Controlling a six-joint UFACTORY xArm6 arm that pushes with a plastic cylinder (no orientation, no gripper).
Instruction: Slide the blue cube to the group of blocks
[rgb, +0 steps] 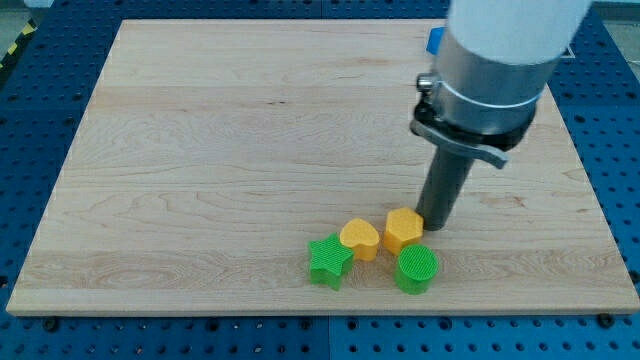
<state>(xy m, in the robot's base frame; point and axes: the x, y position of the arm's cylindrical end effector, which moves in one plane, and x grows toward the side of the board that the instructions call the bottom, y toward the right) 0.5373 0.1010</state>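
Observation:
A small blue piece (436, 39), likely the blue cube, shows at the view's top right, mostly hidden behind the arm's white body. Near the view's bottom centre stands a group of blocks: a green star (329, 261), a yellow heart (360, 238), a yellow hexagon-like block (403, 230) and a green cylinder (416, 269). My tip (435, 226) rests on the board just right of the yellow hexagon-like block, touching or nearly touching it, and above the green cylinder. It is far below the blue piece.
The wooden board (200, 150) lies on a blue perforated table (610, 120). The arm's white and grey body (500, 60) covers the board's top right area.

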